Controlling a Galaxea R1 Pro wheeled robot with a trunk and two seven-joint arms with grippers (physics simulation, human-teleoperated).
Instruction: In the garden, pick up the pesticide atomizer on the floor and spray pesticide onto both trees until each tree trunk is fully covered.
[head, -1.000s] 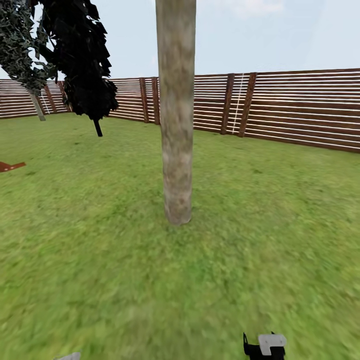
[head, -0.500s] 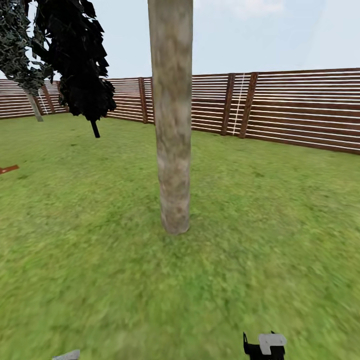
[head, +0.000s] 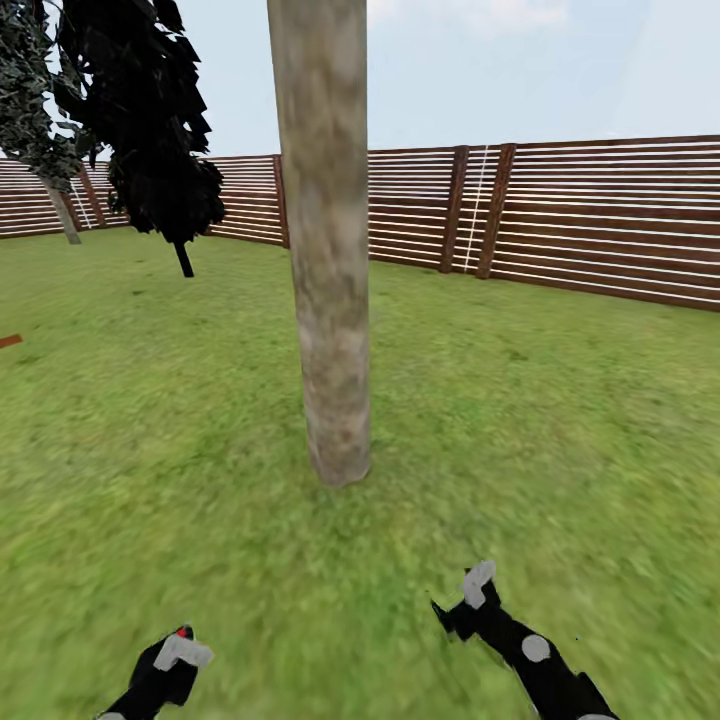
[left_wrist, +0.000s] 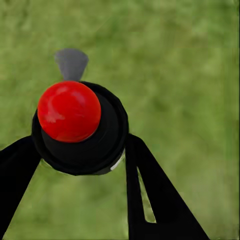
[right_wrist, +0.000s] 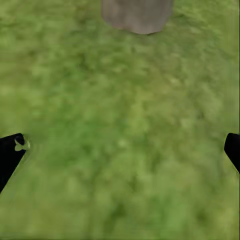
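Trunk (head: 328, 300) of a pale tree dead ahead on the lawn (head: 560, 430), slatted fence (head: 600, 215) far behind. Left gripper (left_wrist: 75, 150) clamped on the pesticide atomizer (left_wrist: 75, 125) — red cap, near left. Right gripper (right_wrist: 120, 150) spread wide, empty — near right, trunk base beyond.

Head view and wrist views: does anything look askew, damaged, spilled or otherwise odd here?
Nothing stands out. The tree trunk stands upright on the lawn, the fence is intact, and the left gripper is shut on the atomizer. The right gripper hangs open over grass.
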